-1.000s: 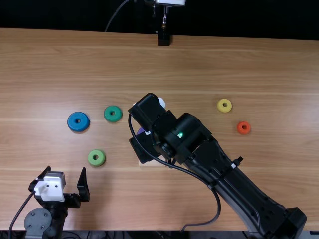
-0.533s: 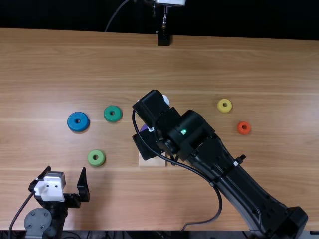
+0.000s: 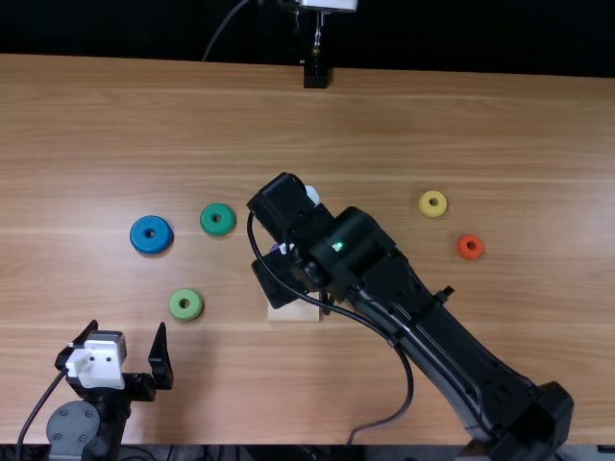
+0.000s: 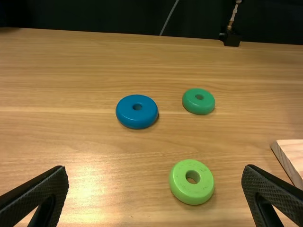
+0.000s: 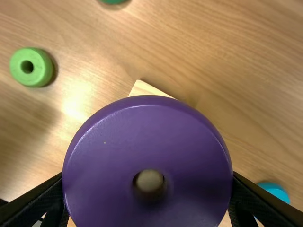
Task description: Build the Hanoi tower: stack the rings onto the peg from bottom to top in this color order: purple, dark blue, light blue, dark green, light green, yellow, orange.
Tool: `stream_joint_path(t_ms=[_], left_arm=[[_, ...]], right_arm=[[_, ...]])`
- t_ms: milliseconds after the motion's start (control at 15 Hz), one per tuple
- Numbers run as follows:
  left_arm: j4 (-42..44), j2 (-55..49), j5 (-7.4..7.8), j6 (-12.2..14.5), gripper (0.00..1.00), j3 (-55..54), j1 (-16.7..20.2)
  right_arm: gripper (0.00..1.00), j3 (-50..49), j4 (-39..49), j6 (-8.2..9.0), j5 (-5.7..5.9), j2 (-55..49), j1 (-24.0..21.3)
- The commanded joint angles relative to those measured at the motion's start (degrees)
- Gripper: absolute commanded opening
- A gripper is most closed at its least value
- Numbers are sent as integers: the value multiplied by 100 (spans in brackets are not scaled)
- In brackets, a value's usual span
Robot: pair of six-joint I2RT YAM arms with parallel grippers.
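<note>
With the pale wooden base (image 3: 293, 315) as reference, status is as follows. Right gripper (image 3: 279, 204) is over the base, arm coming in from the near right. Its fingers are apart by the width of the purple ring (image 5: 147, 127) and hold it by opposite sides, one finger on each. Pale round peg end (image 5: 150, 180) shows through the ring's hole; can't tell how far down the peg the ring sits, if at all. A corner of the base shows past the ring's rim.

Left gripper (image 3: 128, 327) is left of the base, toward the near edge. Fingers wide apart, nothing between them.

Other rings, all on the table off the base:
- light green ring (image 3: 186, 304): left of the base, about level with it
- dark green ring (image 3: 217, 219): left of the base and farther out
- dark blue ring (image 3: 151, 234): also left and farther out, more to the left than dark green
- yellow ring (image 3: 432, 204): right of the base and farther out
- orange ring (image 3: 470, 247): right of the base and farther out, a bit nearer than yellow and more to the right
- light blue ring (image 5: 273, 190): partly visible in the right wrist view, off the base, apart from it

Black block (image 3: 315, 74) is at the table's far edge, well beyond the base.
</note>
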Motion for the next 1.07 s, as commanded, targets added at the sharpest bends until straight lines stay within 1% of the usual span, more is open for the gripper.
stream_joint_path(t_ms=[0,267,467,533,600,667,733,800,1000], left_arm=[[-455,-69,70,82,100,-600,30],[-455,-69,70,82,100,-600,30],[-455,-69,70,82,100,-600,30],[-455,-69,70,82,100,-600,30],[-455,-69,70,82,100,-600,30],[-455,-69,70,82,100,-600,30],[-455,-69,70,82,100,-600,30],[-455,-69,70,82,100,-600,30],[-455,-69,70,82,100,-600,30]], right_arm=[[0,-95,11,7,-6,38,-23],[0,-350,11,17,-17,108,-23],[0,-569,11,17,-6,205,-14],[0,-596,21,49,15,284,-23],[14,-578,32,91,15,337,-23],[45,-552,32,102,15,345,-23],[78,-543,32,112,15,354,-14],[99,-534,32,112,15,354,-14],[100,-525,127,112,15,345,-14]])
